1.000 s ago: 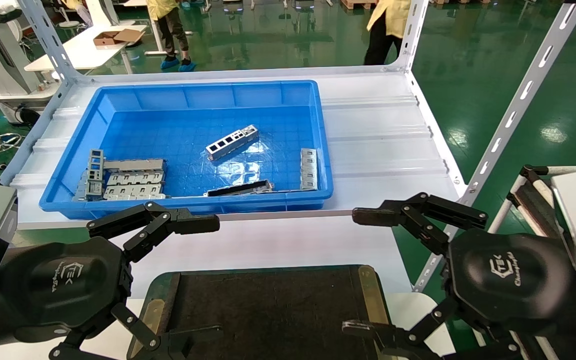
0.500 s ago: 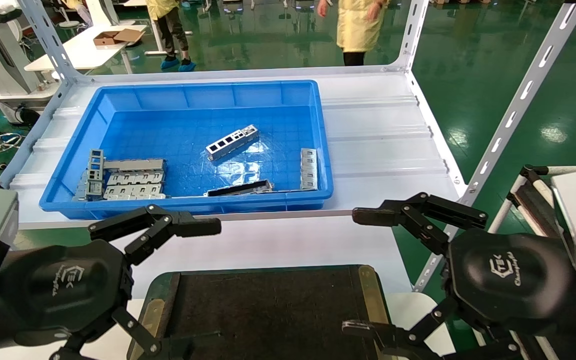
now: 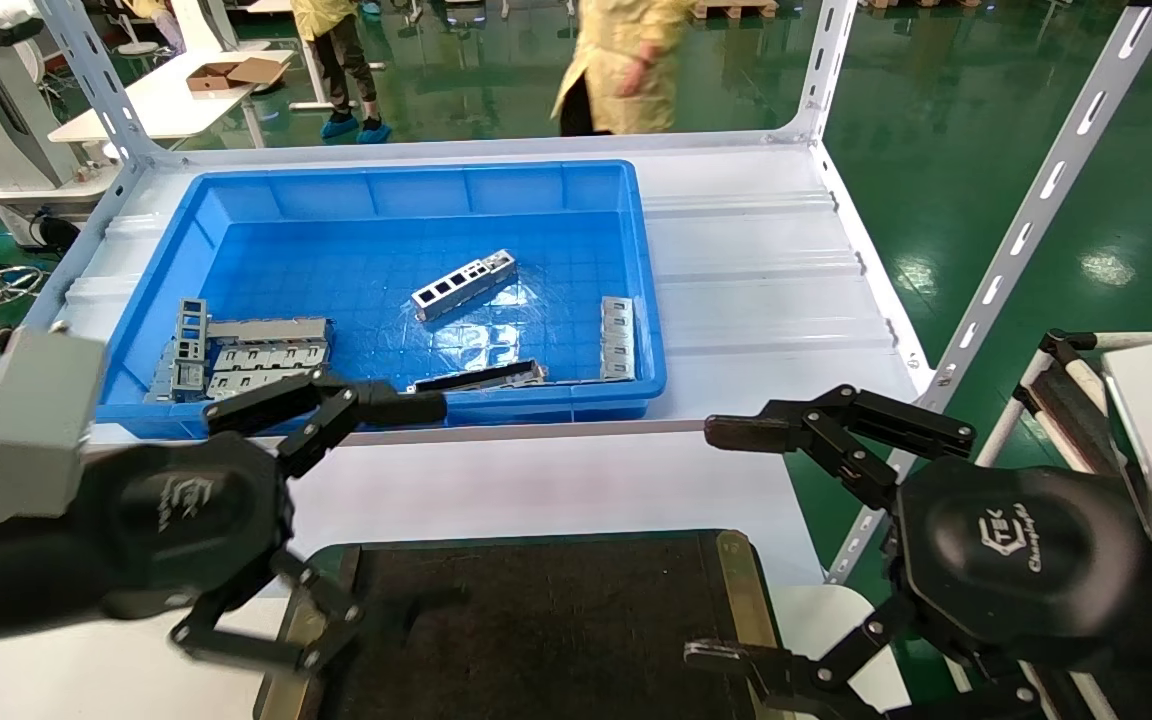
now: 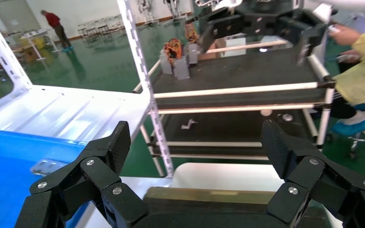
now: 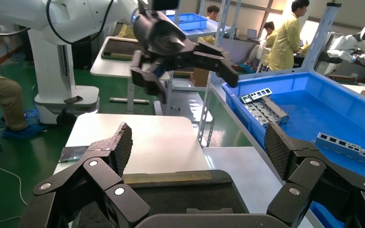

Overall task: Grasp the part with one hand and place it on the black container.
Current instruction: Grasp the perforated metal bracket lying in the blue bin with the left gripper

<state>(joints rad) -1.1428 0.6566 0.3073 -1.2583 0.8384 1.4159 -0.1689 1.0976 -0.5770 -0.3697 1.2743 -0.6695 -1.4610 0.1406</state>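
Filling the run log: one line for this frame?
left hand open, near bin's front edge | right hand open, parked | part in blue bin, ungrasped | black container holds no part

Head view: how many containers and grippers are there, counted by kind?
Blue bin: 1
Black tray: 1
Grippers: 2, the left gripper and the right gripper, both open
Total: 4
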